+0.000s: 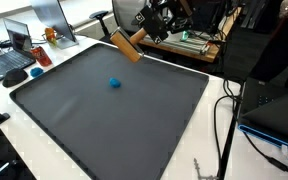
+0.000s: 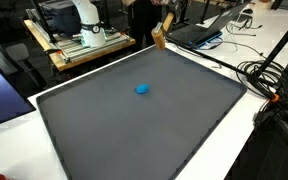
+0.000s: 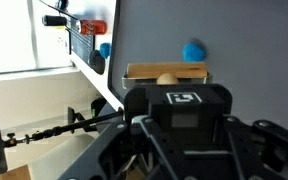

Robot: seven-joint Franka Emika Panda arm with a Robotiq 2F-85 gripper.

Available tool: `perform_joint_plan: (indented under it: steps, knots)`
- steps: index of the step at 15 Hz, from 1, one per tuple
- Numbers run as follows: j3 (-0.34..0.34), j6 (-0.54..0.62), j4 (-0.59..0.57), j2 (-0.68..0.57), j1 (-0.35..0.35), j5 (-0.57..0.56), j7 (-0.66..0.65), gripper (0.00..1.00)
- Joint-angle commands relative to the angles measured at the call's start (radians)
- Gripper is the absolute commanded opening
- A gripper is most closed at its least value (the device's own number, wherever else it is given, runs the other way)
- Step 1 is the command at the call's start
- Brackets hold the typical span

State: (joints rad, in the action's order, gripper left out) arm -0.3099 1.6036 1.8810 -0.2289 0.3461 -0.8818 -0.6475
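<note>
– wooden block (image 1: 127, 46), pale brown, long, with flat sides and sharp corners. the gripper (image 1: 136, 35) has it, yes?
– yes. the jaws are closed tight on it. the block hangs tilted in the air over the far edge of the mat (image 1: 104, 125) and does not touch it.
– do you read any brand on the arm?
– no. in the wrist view the black gripper (image 3: 166, 88) carries a small square mark (image 3: 187, 98), white lines on black. it is too small to read as letters. the wooden block (image 3: 166, 72) lies across, just in front of the gripper.
– and the mat, what material?
– dark grey and dull, with no shine. i cannot tell if it is rubber or cloth. it is a big rectangle with rounded corners and a thin darker border, and it lies on a white table (image 1: 199, 140).
– the small thing in the middle?
– a blue ball (image 1: 115, 83), round, alone on the mat and well apart from the block. from the opposite side the blue ball (image 2: 141, 89) looks the same, a little rough on the surface.
– something else with writing?
– an open laptop (image 1: 9, 60) stands beside the mat, but its screen is too blurred to read. black cables (image 1: 224, 120) run over the table.
</note>
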Motion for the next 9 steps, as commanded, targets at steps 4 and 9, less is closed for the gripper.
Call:
perform_joint_plan:
  steps: [4, 9]
  knots:
    - [0.028, 0.049, -0.042, -0.066, -0.01, 0.065, 0.135, 0.22]
    - [0.088, 0.169, -0.052, -0.04, -0.094, 0.263, 0.27, 0.22]
